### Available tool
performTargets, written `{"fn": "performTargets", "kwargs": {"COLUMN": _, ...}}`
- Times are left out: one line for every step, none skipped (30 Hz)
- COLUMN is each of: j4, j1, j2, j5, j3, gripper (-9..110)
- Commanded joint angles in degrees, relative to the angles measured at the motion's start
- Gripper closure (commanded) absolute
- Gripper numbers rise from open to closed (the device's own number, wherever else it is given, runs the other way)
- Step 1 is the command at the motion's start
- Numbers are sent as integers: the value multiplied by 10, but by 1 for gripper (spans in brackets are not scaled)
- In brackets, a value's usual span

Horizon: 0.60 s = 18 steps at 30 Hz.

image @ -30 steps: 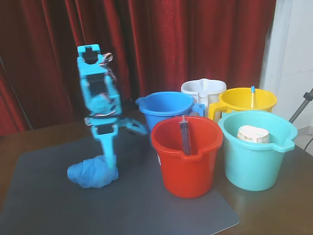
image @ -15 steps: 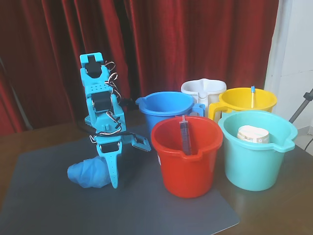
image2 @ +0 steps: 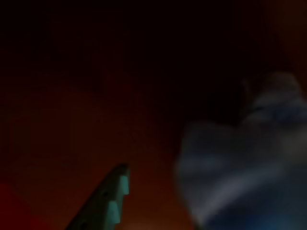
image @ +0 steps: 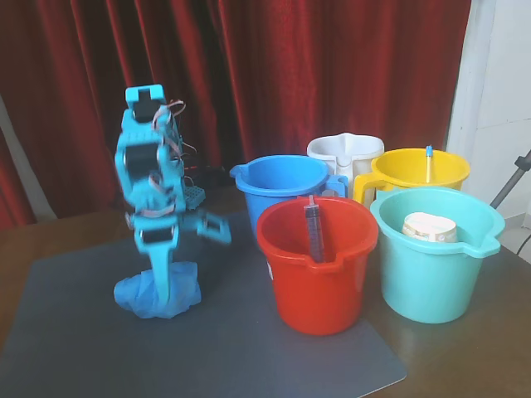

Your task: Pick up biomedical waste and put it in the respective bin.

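Your end effector (image: 166,298), fingers spread apart, points straight down onto the crumpled blue glove wad (image: 156,292) directly beneath it, far from the yellow bucket (image: 419,172).

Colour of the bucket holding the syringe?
Red. The bucket with the syringe shows best in the fixed view.

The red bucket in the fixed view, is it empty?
No, the red bucket has a dark syringe standing inside it, leaning against the near wall.
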Motion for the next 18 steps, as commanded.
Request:
{"fn": "performTargets", "kwargs": {"j4": 22, "j1": 3, "j2": 72, "j5": -3, "j3": -3, "gripper": 52}}
{"fn": "performTargets", "kwargs": {"j4": 18, "j1": 3, "j2": 77, "j5": -3, "j3": -3, "gripper": 52}}
{"fn": "performTargets", "kwargs": {"j4": 15, "j1": 3, "j2": 79, "j5": -3, "j3": -4, "gripper": 52}}
{"fn": "performTargets", "kwargs": {"j4": 11, "j1": 4, "j2": 79, "j5": -3, "j3": -5, "gripper": 52}}
{"fn": "performTargets", "kwargs": {"j4": -1, "j1": 4, "j2": 75, "j5": -3, "j3": -3, "gripper": 51}}
{"fn": "performTargets", "kwargs": {"j4": -15, "j1": 4, "j2": 64, "j5": -3, "j3": -1, "gripper": 51}}
{"fn": "performTargets", "kwargs": {"j4": -21, "j1": 4, "j2": 54, "j5": -3, "j3": -1, "gripper": 51}}
{"fn": "performTargets", "kwargs": {"j4": -26, "j1": 4, "j2": 43, "j5": -3, "j3": -4, "gripper": 51}}
{"fn": "performTargets", "kwargs": {"j4": -33, "j1": 4, "j2": 32, "j5": -3, "j3": -6, "gripper": 51}}
{"fn": "performTargets", "kwargs": {"j4": -40, "j1": 4, "j2": 19, "j5": -2, "j3": -9, "gripper": 51}}
{"fn": "performTargets", "kwargs": {"j4": -51, "j1": 4, "j2": 8, "j5": -2, "j3": -9, "gripper": 51}}
{"fn": "performTargets", "kwargs": {"j4": -63, "j1": 4, "j2": -2, "j5": -2, "j3": -9, "gripper": 51}}
{"fn": "performTargets", "kwargs": {"j4": -72, "j1": 4, "j2": -11, "j5": -2, "j3": -9, "gripper": 51}}
{"fn": "performTargets", "kwargs": {"j4": -80, "j1": 4, "j2": -18, "j5": -2, "j3": -9, "gripper": 51}}
{"fn": "performTargets", "kwargs": {"j4": -90, "j1": 4, "j2": -26, "j5": -2, "j3": -9, "gripper": 51}}
{"fn": "performTargets", "kwargs": {"j4": -95, "j1": 4, "j2": -30, "j5": -2, "j3": -10, "gripper": 51}}
{"fn": "performTargets", "kwargs": {"j4": -98, "j1": 4, "j2": -33, "j5": -2, "j3": -10, "gripper": 51}}
{"fn": "performTargets", "kwargs": {"j4": -99, "j1": 4, "j2": -36, "j5": -2, "j3": -11, "gripper": 51}}
